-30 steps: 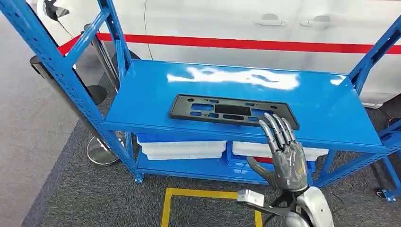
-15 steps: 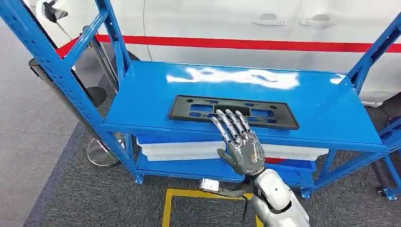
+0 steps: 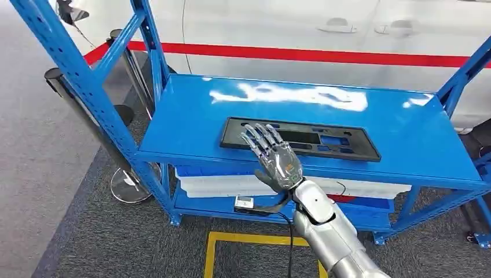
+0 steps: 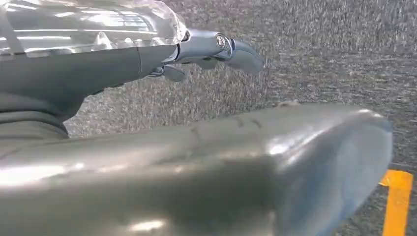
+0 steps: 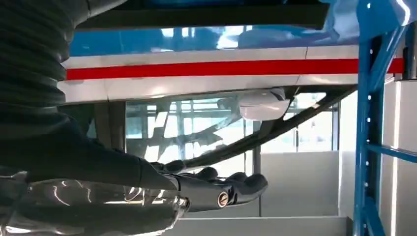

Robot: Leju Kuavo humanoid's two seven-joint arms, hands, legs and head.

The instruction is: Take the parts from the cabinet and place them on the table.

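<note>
A long black plastic frame part (image 3: 365,147) with several cutouts lies flat near the front of the blue cabinet's top shelf (image 3: 191,116). My right hand (image 3: 273,157) is raised at the shelf's front edge, fingers spread and straight, reaching over the left half of the part. It holds nothing, and I cannot tell whether the fingertips touch the part. In the right wrist view the right hand's fingers (image 5: 216,189) are stretched out, with the part's dark edge (image 5: 196,14) beyond them. My left hand (image 4: 216,46) hangs over grey carpet with nothing in it.
White bins (image 3: 220,185) sit on the lower shelf. Blue uprights (image 3: 75,75) frame the cabinet at both ends. A white car stands behind, with a red barrier belt in front of it. Yellow floor tape (image 3: 249,237) and a post with a round base (image 3: 130,185) are on the carpet.
My right hand has moved left along the shelf front, from the part's right end to over its left half, fingers still spread. The camera has shifted slightly.
</note>
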